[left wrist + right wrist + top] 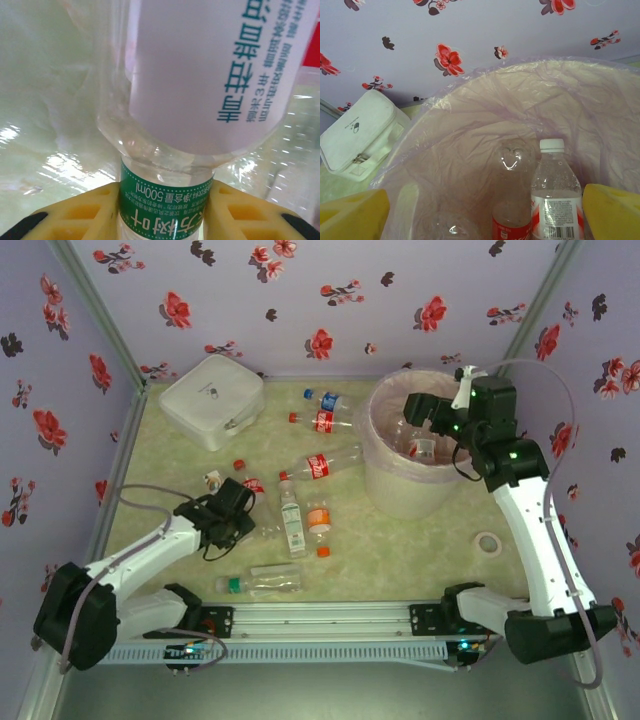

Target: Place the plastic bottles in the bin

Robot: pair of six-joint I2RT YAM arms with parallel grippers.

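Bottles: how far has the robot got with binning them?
At least two bottles sit in the bin; the open right hand hovers over it. The left hand grips a green-label bottle. About eight more lie on the table.

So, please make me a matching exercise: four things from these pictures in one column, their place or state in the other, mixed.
1 left gripper
2 right gripper
3 white case
4 tape roll

A open above the bin
B far left corner of the table
C shut on the green-label bottle
D on the table, right of the bin

Pairs: 1-C, 2-A, 3-B, 4-D
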